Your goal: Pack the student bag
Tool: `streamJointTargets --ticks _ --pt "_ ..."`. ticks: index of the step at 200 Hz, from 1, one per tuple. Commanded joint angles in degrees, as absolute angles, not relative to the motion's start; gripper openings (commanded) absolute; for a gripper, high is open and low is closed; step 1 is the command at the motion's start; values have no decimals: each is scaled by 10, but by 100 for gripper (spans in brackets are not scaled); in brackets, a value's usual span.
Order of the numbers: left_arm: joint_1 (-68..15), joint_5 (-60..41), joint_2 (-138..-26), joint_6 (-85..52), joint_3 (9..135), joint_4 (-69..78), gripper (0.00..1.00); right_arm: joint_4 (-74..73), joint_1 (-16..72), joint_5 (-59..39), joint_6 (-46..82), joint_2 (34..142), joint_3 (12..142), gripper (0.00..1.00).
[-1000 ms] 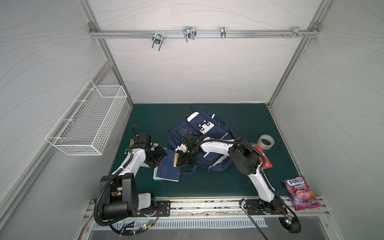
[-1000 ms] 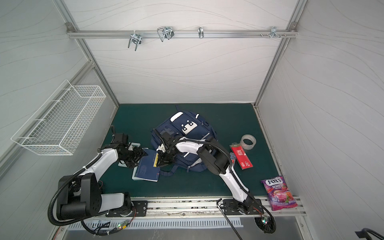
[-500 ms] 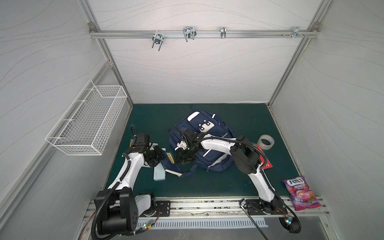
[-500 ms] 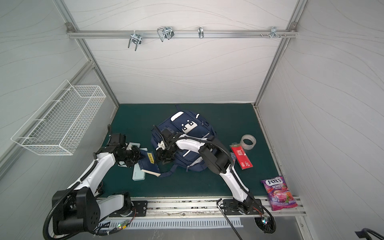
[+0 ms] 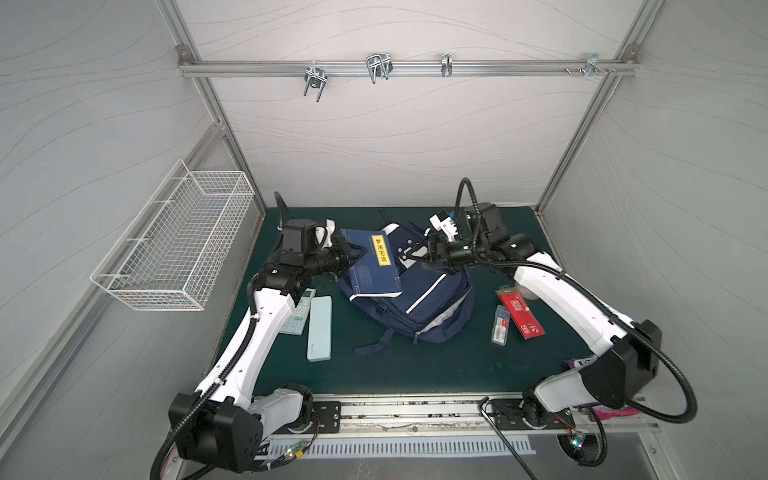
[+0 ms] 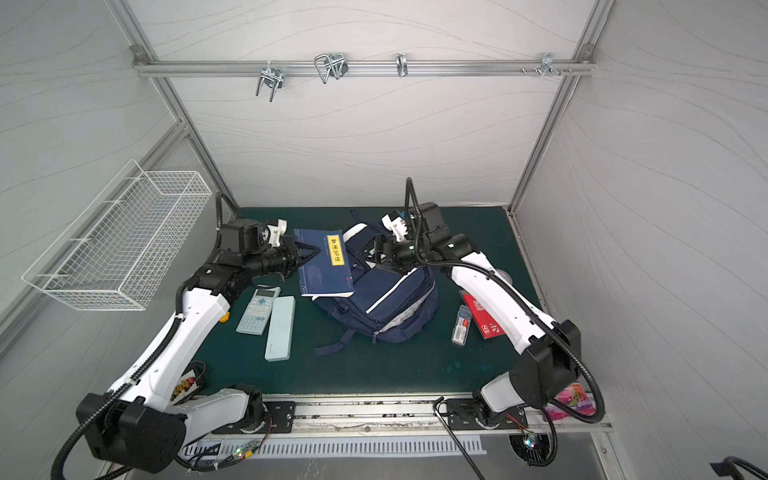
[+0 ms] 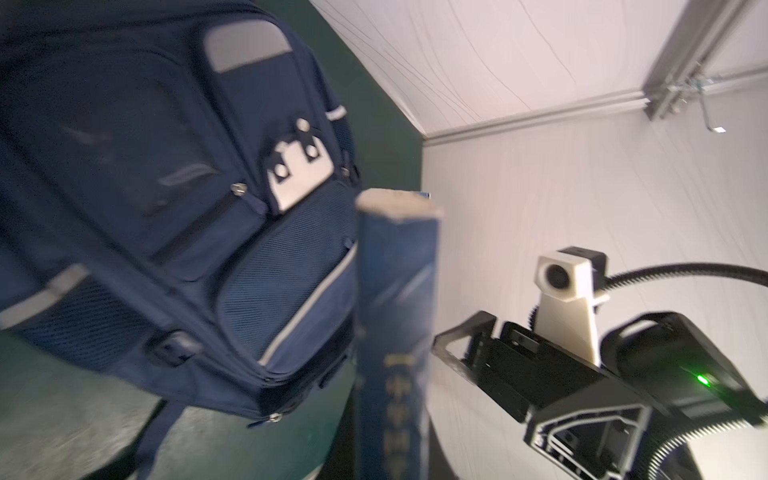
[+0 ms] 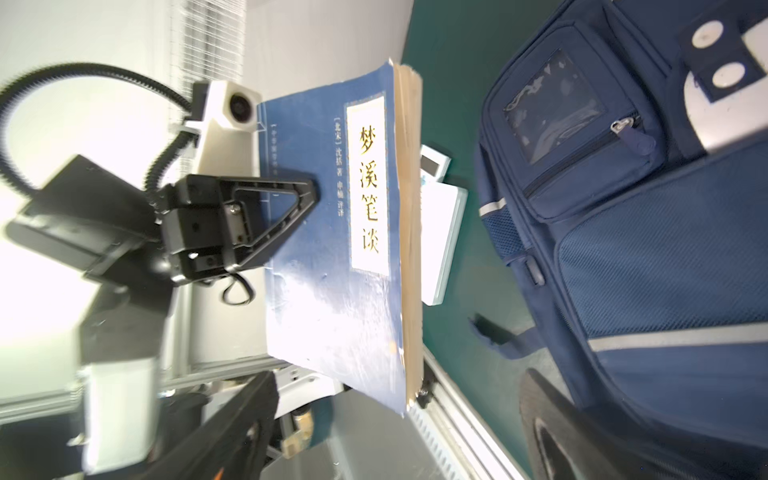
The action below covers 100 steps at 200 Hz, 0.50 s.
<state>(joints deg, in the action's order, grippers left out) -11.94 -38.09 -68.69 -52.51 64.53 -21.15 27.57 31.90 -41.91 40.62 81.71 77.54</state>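
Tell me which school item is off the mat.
The blue book with the yellow label, gripped by the left claw; calculator, pale pencil case and red packet lie flat.

Both arms [image 5: 266,320] are white shells with black joints and ribbed black cables [image 7: 685,270]. The left gripper [image 6: 316,252] has black triangular-framed fingers [image 8: 286,208]. White camera housings [image 7: 565,286] top the wrists.

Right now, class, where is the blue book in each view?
Top view: blue book mid-picture, overlapping student bag's left side.
Top view: same place, overlapping bag.
Left wrist: spine-on, beside bag.
Right wrist: cover facing, beside bag.
Shared landmark: the bag.
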Motion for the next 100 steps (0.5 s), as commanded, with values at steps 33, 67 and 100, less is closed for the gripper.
streamJointTargets --ticks 33,67,100 --pt "-199 -523 -735 -659 669 79 0 263 280 -461 419 747 723 94" --pt "-249 -566 -757 -702 672 190 0 229 250 -498 446 721 690 86" --pt "-276 -586 -782 -737 674 274 0 167 236 -518 491 695 666 72"
